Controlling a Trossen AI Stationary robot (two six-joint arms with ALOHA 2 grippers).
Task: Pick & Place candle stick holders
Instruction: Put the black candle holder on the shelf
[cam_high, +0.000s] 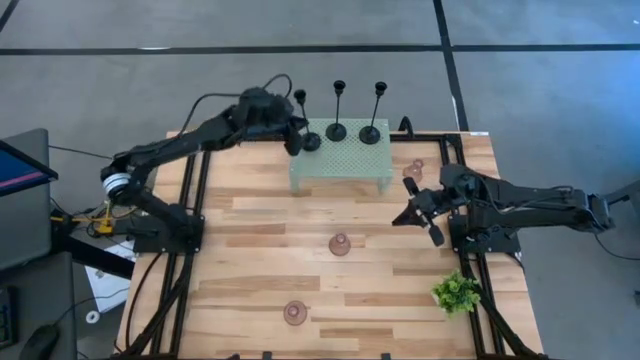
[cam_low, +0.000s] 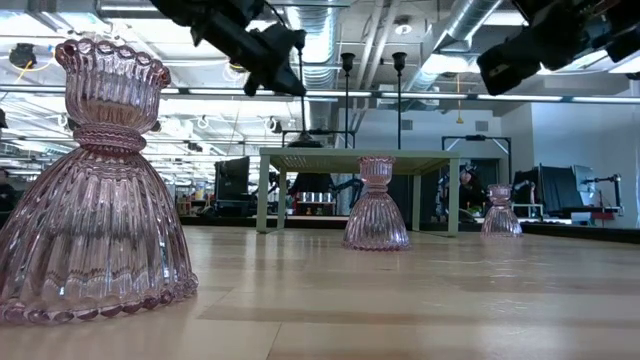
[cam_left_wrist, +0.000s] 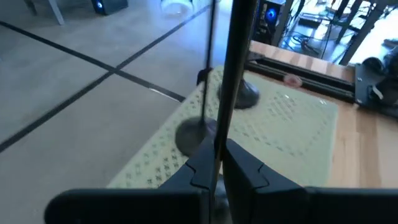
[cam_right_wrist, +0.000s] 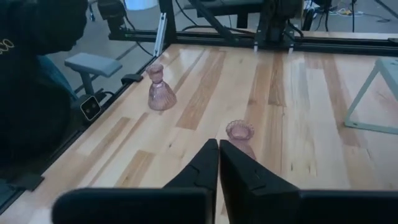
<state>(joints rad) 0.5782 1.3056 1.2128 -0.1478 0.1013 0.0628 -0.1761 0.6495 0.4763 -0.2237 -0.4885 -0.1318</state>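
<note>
My left gripper (cam_high: 294, 137) is shut on a slim black candle stick holder (cam_high: 300, 98) at the far left corner of the mint-green mesh shelf (cam_high: 345, 165). Its round base (cam_high: 311, 142) is at shelf-top level. Two more black holders (cam_high: 337, 128) (cam_high: 372, 131) stand by their bases on the shelf. Three pinkish glass holders stand on the table: mid-table (cam_high: 340, 244), near the front (cam_high: 294, 312), and right of the shelf (cam_high: 417, 165). My right gripper (cam_high: 421, 210) is shut and empty, above the table right of the mid-table glass holder (cam_right_wrist: 240, 133). My left gripper pinches the black holder's thin stem (cam_left_wrist: 220, 146) between its two fingers (cam_left_wrist: 245, 169), which lie across the stem. The holder stays upright. In the low view the stem (cam_low: 300, 115) runs down from the fingers to the base; whether the base rests on the shelf I cannot tell.
A small green plant (cam_high: 457, 292) stands at the table's near right. Black rails (cam_high: 190, 200) run along the table's left and right sides. The shelf stands on legs (cam_low: 262, 190) at the far middle. Bare wood lies between the glass holders.
</note>
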